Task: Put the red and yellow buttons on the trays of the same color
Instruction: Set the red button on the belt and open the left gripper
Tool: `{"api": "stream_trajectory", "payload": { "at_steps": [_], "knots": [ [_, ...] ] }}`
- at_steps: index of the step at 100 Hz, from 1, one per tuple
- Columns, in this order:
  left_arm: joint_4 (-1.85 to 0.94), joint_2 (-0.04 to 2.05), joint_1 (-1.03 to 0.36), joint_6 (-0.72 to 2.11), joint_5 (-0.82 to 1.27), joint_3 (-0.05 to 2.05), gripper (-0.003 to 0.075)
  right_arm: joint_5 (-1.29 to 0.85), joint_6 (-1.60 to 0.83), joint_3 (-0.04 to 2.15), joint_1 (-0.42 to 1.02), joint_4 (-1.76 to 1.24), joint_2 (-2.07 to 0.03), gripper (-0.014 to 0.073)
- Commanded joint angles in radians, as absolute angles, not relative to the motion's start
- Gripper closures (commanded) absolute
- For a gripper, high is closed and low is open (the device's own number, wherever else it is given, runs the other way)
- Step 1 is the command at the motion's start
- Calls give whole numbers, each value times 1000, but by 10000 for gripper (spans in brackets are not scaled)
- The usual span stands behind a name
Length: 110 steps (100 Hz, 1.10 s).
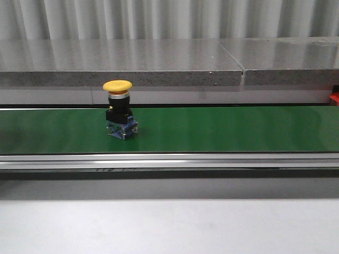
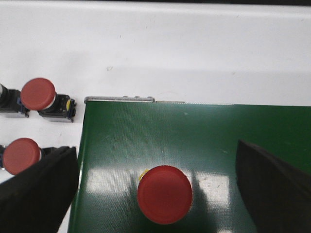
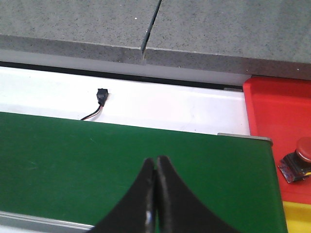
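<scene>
Red tray (image 3: 272,111) holds one red button (image 3: 301,158). Yellow button (image 1: 118,108) upright on belt (image 1: 222,129) — cap up. Left gripper (image 2: 155,184) spread; right gripper (image 3: 155,170) pressed together.

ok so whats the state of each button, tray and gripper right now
yellow button: upright on the green belt, not gripped
red button: cap up on the belt, between the open fingers, untouched
two red buttons: lying on the white surface beside the belt
red button: lying on the red tray
left gripper: open
right gripper: shut, empty
</scene>
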<state>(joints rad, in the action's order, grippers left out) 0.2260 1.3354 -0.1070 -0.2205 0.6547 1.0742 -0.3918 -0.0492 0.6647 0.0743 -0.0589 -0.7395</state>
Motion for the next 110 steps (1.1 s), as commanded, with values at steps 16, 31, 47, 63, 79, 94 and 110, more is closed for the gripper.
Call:
{"api": "stream_trajectory", "payload": {
  "at_steps": [16, 31, 47, 63, 79, 94, 110],
  "knots": [
    [244, 1116, -148, -219, 605, 1020, 104, -325, -58, 691, 76, -54, -733, 662],
    [244, 966, -148, -219, 549, 899, 104, -325, -58, 691, 76, -54, -733, 662],
    [237, 772, -148, -221, 482, 738, 104, -325, -58, 691, 76, -54, -733, 662],
    [232, 568, -148, -221, 489, 602, 104, -325, -58, 691, 76, -54, -733, 662],
    [225, 403, -148, -223, 509, 507, 210, -325, -58, 691, 76, -54, -733, 662],
    [220, 309, -148, -223, 509, 460, 470, -325, -58, 691, 76, -54, -733, 662],
    [217, 287, -148, -223, 509, 442, 738, -325, -58, 691, 76, -54, -733, 662]
  ]
}}
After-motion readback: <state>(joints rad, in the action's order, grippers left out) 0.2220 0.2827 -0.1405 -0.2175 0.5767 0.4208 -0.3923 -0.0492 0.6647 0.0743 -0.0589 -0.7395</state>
